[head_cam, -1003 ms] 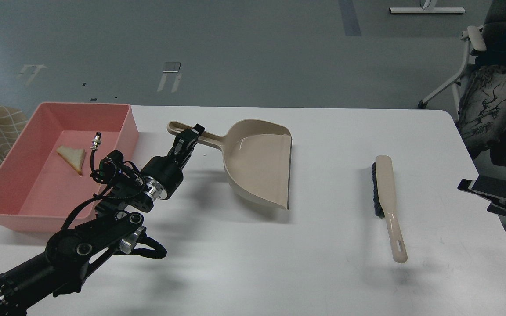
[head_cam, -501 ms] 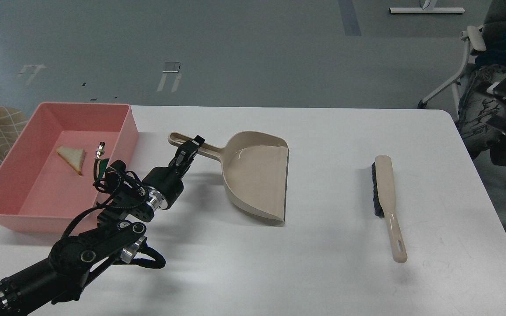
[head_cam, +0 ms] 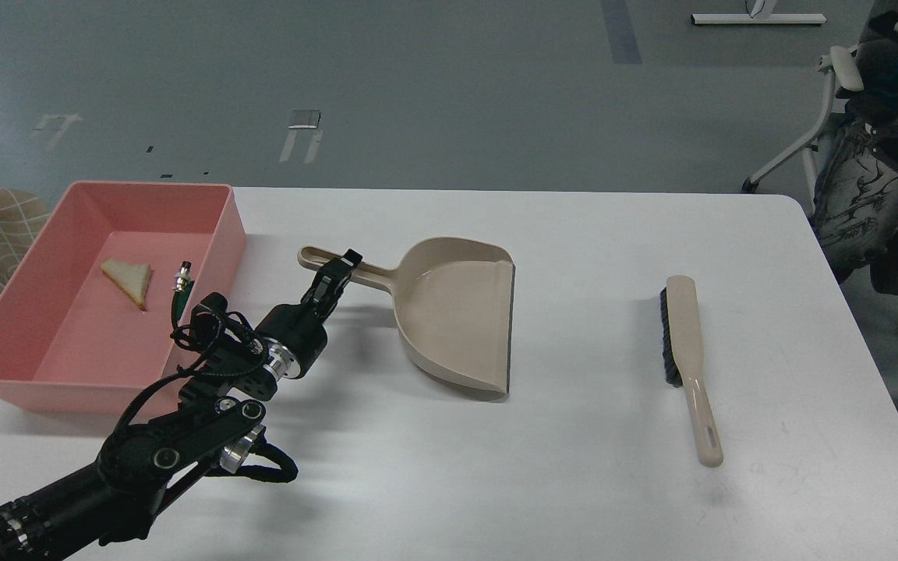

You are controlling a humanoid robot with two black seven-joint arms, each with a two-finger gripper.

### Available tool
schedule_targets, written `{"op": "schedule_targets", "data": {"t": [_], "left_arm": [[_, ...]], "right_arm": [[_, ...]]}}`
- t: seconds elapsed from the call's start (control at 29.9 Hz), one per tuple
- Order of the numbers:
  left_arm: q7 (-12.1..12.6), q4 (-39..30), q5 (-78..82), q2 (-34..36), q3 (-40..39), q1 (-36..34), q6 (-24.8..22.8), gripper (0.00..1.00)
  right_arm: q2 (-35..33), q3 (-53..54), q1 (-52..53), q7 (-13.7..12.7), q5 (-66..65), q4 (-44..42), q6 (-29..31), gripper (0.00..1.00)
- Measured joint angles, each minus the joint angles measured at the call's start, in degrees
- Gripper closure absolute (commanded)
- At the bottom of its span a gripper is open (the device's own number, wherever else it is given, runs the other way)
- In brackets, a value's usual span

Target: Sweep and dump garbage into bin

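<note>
head view: left gripper (head_cam: 336,273) at unmarked dustpan (head_cam: 457,312) handle.

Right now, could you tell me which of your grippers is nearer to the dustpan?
Left. The left gripper is at the dustpan handle, by the table's left side. The right gripper isn't clearly in view.

Our left gripper (head_cam: 337,270) sits dark over the dustpan handle (head_cam: 340,263), so we cannot tell whether its fingers clamp it. Our left arm hides the bin's (head_cam: 20,257) near right corner. The chair (head_cam: 870,156) is cut off at right.
</note>
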Motion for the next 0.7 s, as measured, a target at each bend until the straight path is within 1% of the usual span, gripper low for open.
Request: {"op": "schedule_targets", "data": {"t": [0.07, 0.17, 0.33, 0.43, 0.5, 0.6, 0.7], "left_arm": [[0.0, 0.0, 0.0, 0.0, 0.0, 0.0, 0.0, 0.07], [-0.2, -0.4, 0.0, 0.2, 0.0, 0.1, -0.1, 0.04], [-1.1, -0.8, 0.1, 1.1, 1.2, 1.1, -0.1, 0.04], [-1.5, -1.2, 0.1, 2.5, 2.6, 2.8, -0.2, 0.04], [-2.2, -1.9, 0.1, 3.3, 2.9, 4.3, -0.2, 0.04], [-3.4, -4.7, 0.0, 5.8, 3.0, 7.2, -0.2, 0.04], [-4.4, -8.7, -0.3, 10.7, 2.6, 9.6, -0.6, 0.04]], "right_arm": [[1.0, 0.3, 0.4, 0.2, 0.3, -1.0, -0.3, 0.05], [1.9, 0.6, 0.6, 0.3, 1.8, -1.9, -0.6, 0.04], [2.2, 0.9, 1.0, 0.4, 2.9, -2.6, -1.2, 0.05], [2.8, 1.8, 1.1, 0.4, 3.2, -3.7, -1.3, 0.05], [3.4, 2.6, 1.2, 0.5, 3.4, -4.7, -1.5, 0.05], [4.3, 3.5, 1.8, 0.5, 3.9, -6.5, -1.7, 0.04], [5.8, 3.7, 3.1, 0.5, 4.6, -8.8, -1.8, 0.04]]}}
